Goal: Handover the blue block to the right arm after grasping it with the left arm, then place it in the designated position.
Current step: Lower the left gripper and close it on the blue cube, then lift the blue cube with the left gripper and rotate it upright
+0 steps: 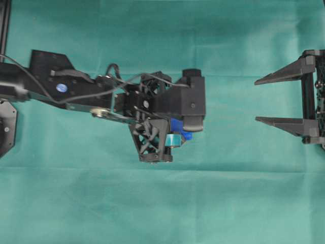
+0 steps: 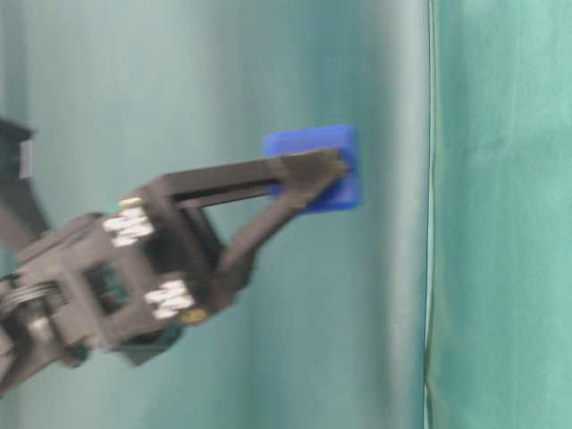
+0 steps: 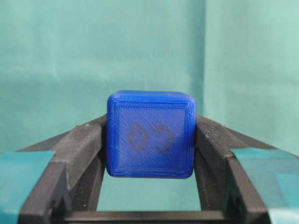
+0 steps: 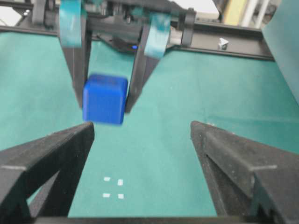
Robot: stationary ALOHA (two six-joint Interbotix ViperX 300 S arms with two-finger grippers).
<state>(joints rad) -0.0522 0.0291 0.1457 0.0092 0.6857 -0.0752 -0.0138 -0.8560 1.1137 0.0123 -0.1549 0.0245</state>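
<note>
Left gripper (image 3: 149,186) pinches blue block (image 3: 150,134) aloft, well short of the right gripper (image 1: 264,99), whose fingers stand spread, facing it.

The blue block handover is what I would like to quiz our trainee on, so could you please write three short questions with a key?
1. True or false: the blue block rests on the green cloth.
2. Which gripper holds the block: (a) the left gripper, (b) the right gripper, (c) neither?
3. What lies on the cloth below the block in the right wrist view?

Key:
1. False; it is held up in the air.
2. (a); the right gripper is open and apart from it.
3. Four small white marks forming a square.
</note>
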